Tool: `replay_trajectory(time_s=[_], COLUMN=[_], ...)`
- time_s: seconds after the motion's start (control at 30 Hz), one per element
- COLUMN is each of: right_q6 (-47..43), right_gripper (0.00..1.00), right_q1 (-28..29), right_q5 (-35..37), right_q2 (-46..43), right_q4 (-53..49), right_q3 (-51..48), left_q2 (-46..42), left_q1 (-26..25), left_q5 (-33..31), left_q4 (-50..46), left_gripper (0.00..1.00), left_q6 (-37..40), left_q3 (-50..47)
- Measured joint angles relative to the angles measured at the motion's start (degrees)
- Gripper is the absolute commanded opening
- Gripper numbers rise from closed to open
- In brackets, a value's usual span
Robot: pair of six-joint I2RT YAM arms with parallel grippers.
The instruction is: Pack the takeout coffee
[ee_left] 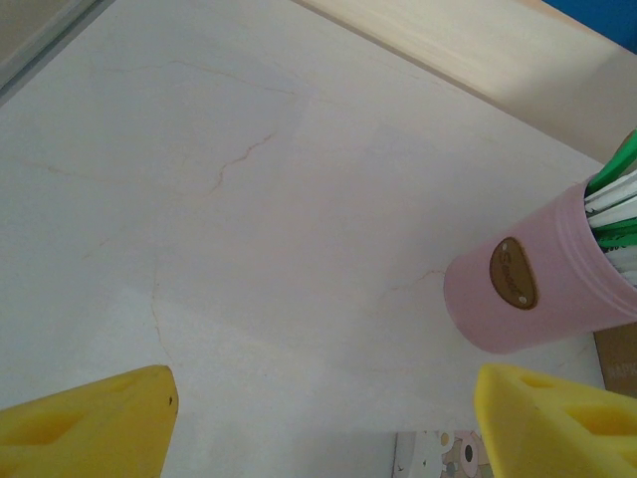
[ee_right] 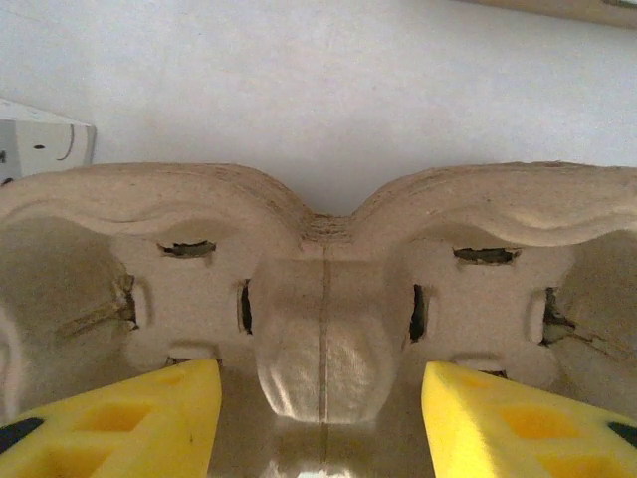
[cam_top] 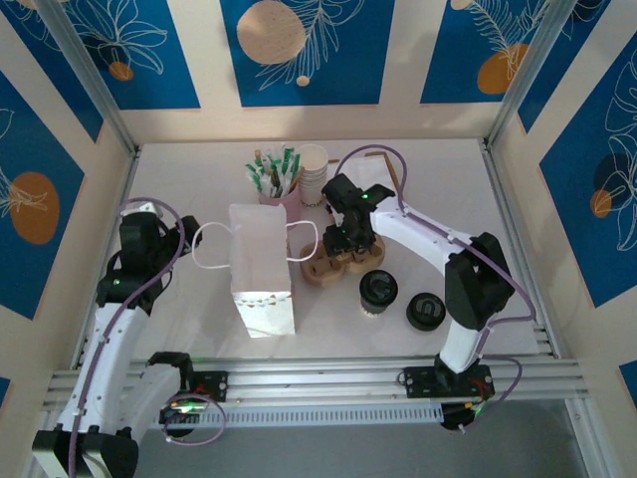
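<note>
Since the coffee (cam_top: 378, 290) is a thin paper cup under a pressed-on black lid, I'd judge it light, easy to crush and quick to spill if tipped. It is best taken gently around the cup wall below the lid and kept upright. It stands on the counter (cam_top: 199, 321) just beside the carrier (cam_top: 333, 267), on its right. The right hand (ee_right: 320, 418) reaches down over the carrier, its fingers apart on either side of the middle ridge and clear of it. The left hand (ee_left: 323, 423) hovers over bare counter left of the bag (cam_top: 261, 274), fingers wide apart and holding nothing.
</note>
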Motion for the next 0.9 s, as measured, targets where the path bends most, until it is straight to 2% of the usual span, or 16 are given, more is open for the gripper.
replay_trajectory(time_s=[0.43, 0.9], right_q6=[3.61, 4.0], right_gripper=[0.56, 0.57], right_q1=[0.74, 2.19], right_q5=[0.55, 3.41], right_q2=[-2.95, 3.06], right_q4=[-0.72, -0.66], right_q3=[0.63, 0.59], left_q2=[-0.04, -0.04], left_q1=[0.0, 0.0], left_q5=[0.0, -0.02], left_q4=[0.0, 0.0], left_gripper=[0.78, 0.79], left_q6=[-0.02, -0.02], left_q3=[0.0, 0.0])
